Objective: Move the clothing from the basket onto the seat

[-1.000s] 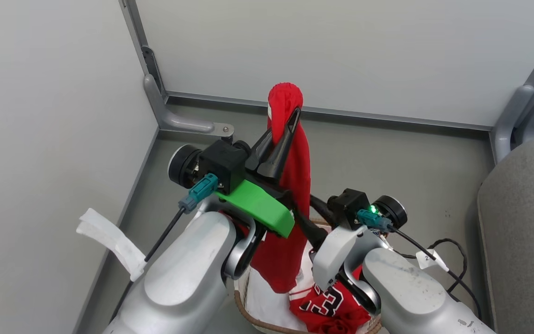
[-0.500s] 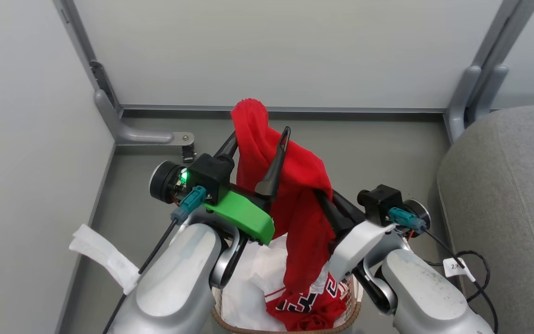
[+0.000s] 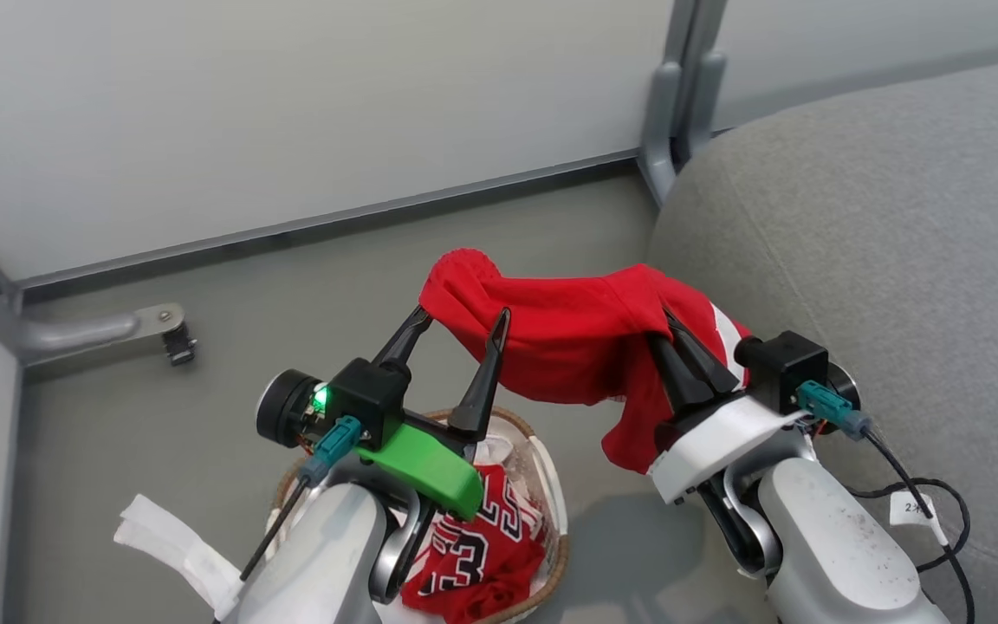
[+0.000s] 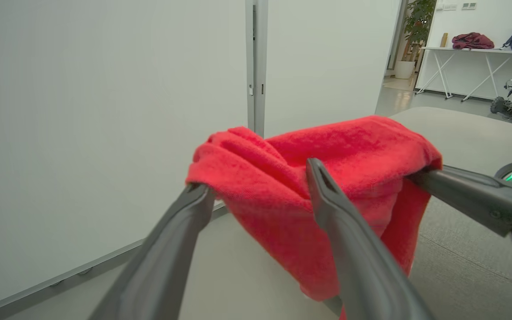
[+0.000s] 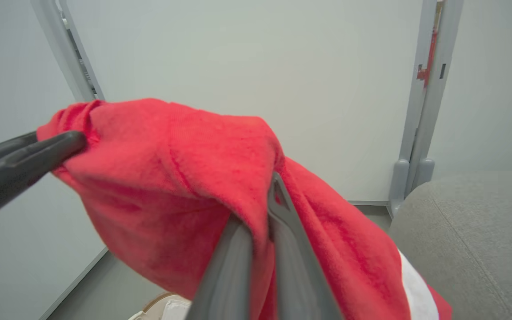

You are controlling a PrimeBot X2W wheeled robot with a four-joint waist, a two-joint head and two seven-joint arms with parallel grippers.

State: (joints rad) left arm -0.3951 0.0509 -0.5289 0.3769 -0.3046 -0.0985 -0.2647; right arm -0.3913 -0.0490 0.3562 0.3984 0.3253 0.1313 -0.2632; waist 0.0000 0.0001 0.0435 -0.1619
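Observation:
The red shorts hang stretched in the air between my two grippers, their white side stripe by the right one. My left gripper is open, and one end of the shorts is draped over its spread fingertips. My right gripper is shut on the other end of the shorts, at the near edge of the grey seat. The red jersey lies in the basket below my left arm, on the white liner.
Pale wall panels and grey posts close off the back. A metal foot bracket lies on the grey floor at the left. A black cable hangs from my right wrist over the seat. A white strap hangs off my left forearm.
The camera has swung right, so the seat looms larger. My left gripper has opened. The right gripper has taken hold of the shorts, which rose from hanging to a horizontal stretch toward the seat.

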